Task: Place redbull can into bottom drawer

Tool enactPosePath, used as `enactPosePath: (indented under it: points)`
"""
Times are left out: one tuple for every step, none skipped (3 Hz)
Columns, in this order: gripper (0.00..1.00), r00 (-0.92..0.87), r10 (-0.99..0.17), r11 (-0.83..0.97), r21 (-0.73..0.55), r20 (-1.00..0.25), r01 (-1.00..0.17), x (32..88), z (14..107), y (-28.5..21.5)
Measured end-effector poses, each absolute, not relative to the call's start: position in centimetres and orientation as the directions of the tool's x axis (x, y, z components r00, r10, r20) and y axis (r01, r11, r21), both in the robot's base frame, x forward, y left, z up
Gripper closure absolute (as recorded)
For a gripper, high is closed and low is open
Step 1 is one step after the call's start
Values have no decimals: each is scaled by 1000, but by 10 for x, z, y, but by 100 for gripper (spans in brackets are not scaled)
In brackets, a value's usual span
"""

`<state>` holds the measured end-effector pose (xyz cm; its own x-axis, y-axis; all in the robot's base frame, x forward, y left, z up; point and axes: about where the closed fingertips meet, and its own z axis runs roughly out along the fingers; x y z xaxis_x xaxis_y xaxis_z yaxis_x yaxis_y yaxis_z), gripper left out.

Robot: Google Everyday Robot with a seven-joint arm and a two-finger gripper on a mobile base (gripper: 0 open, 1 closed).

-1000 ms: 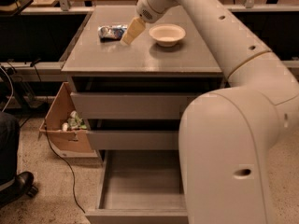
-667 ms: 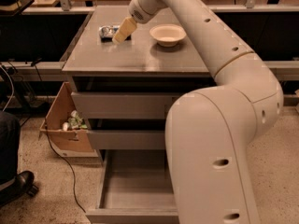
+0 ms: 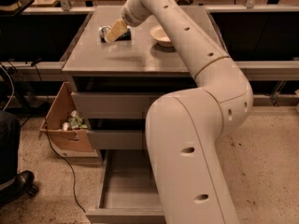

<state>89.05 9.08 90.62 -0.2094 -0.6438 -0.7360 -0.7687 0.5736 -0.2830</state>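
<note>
The redbull can (image 3: 103,31) lies on its side at the far left of the grey cabinet's top (image 3: 131,55). Its long axis runs roughly left to right, with the round silver end facing left and the darker blue body showing to the right. The gripper (image 3: 115,31) is above the top. It slants down from the far right and its tan tip crosses the middle of the can, so only the can's two ends show on either side of it. No gap shows between tool and can in this view, and the gripper lies across the can's length rather than along it, which is the direction a grasp around the slim body would need. Whether it is open or already closed on the can cannot be told from here, because the tip hides that part. The can appears to rest on the top, not lifted. The white bowl (image 3: 160,35) sits to the right of the can, apart from it and close under the arm (image 3: 196,45). The bottom drawer (image 3: 125,188) is pulled out toward the near side with its grey floor bare, well below the can and nearer. The placing has not been done, and the carry will likely have to come off the top's near edge and down past the two upper drawers, which are pushed in.
</note>
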Motion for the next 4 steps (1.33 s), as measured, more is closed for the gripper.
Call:
enactPosePath:
  points:
    - [0, -238, -631, 618, -292, -738, -730, 908, 900, 95]
    - [0, -250, -631, 636, -304, -735, -710, 919, 897, 102]
    - [0, -260, -632, 646, -311, -730, -697, 926, 893, 108]
    - [0, -276, -620, 657, -294, -735, -694, 929, 888, 113]
